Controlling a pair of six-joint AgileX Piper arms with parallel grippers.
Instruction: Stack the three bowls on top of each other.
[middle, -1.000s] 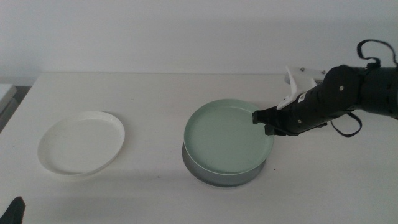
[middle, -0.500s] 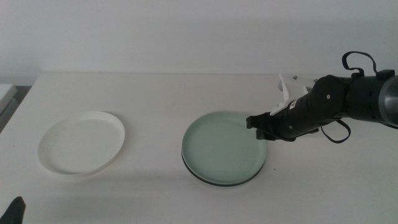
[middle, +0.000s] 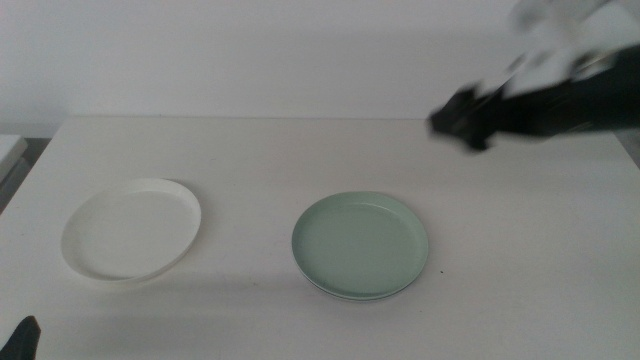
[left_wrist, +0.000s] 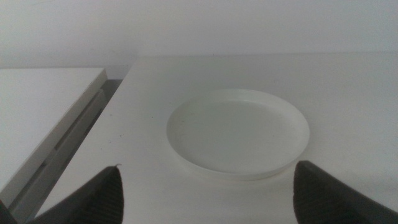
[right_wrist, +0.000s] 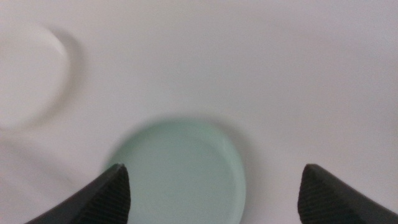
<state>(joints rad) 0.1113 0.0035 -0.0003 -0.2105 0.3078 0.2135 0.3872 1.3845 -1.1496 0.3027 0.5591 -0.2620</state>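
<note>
1. Green bowl (middle: 360, 242) sitting mid-counter (middle: 250, 150), nested on a second bowl; only a thin pale sliver of that lower rim visible at the near edge, colour hard to tell, presumably the grey one.
2. White bowl (middle: 131, 230) alone toward the left side, well apart from the pair, empty.
3. Nothing inside the green bowl either; smooth, bare floor in both.
4. Right tool (middle: 462, 115) up above the counter's far right, blurred, well clear of the stack; jaws spread wide in the right wrist view, nothing between them, green bowl (right_wrist: 180, 171) far below.
5. Left tool (left_wrist: 208, 186) low at the near left corner, jaws wide apart and empty, white bowl (left_wrist: 238, 137) straight ahead of it.
6. Handling, by the look of it: rigid, light, shallow, probably slick; low thin rim the only place to pinch, 1 jaw inside and 1 outside.
7. Best grip likely the near rim of the white bowl, closest to the left tool.
8. Risk: tilting or slipping when lifted by 1 edge; flat carry and gentle drop onto the green bowl advisable.
9. 2 of 3 apparently stacked; white bowl not yet added.
</note>
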